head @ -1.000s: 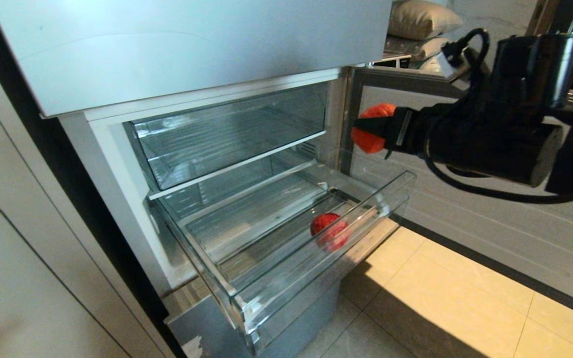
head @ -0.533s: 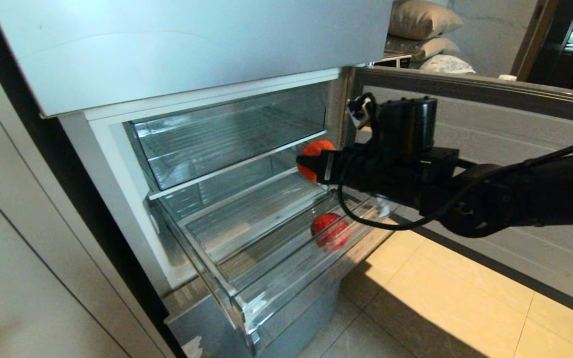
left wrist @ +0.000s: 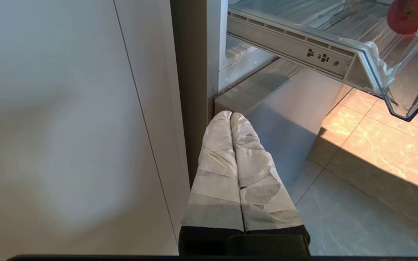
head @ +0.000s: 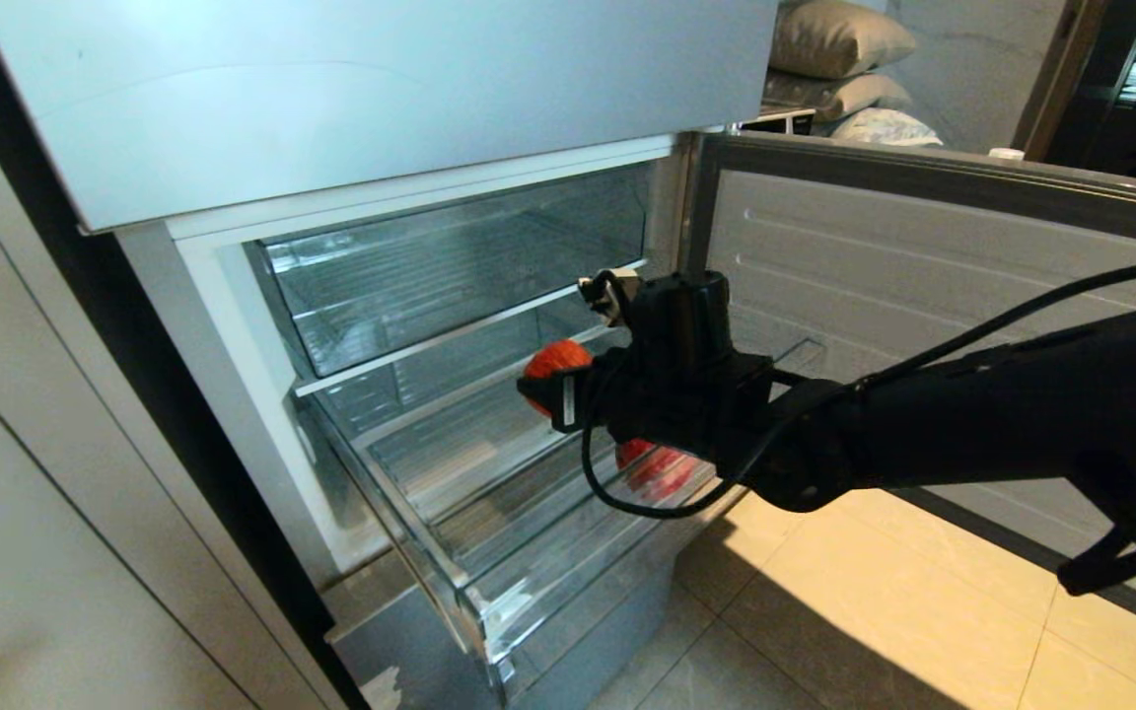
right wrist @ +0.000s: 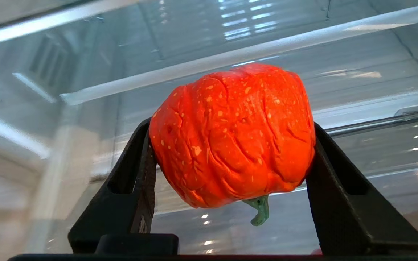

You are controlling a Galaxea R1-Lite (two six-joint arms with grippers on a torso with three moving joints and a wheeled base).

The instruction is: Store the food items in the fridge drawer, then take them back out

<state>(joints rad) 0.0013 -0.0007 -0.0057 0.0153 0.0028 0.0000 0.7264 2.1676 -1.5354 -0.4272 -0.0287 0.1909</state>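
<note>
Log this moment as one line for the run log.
right gripper: shut on orange pumpkin, above fridge drawer | red fruit: in drawer | left gripper: shut, low beside fridge

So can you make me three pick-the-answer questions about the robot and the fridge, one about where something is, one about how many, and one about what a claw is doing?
1. Where is the small round red fruit?
A. on the floor tiles
B. inside the clear plastic pull-out drawer
C. on the pillows

2. How many red or orange food items show in the head view?
A. one
B. two
C. four

3. What is the right gripper doing?
A. hanging empty and wide open
B. pulling the drawer's front wall
C. clamping the wrinkly orange pumpkin-shaped food with a green stem

Answers:
1 B, the fruit lies on the drawer's ribbed bottom near the front wall.
2 B, the fruit in the drawer plus the pumpkin-shaped food in the gripper above it.
3 C, the right wrist view shows both black fingers pressed against its sides.
</note>
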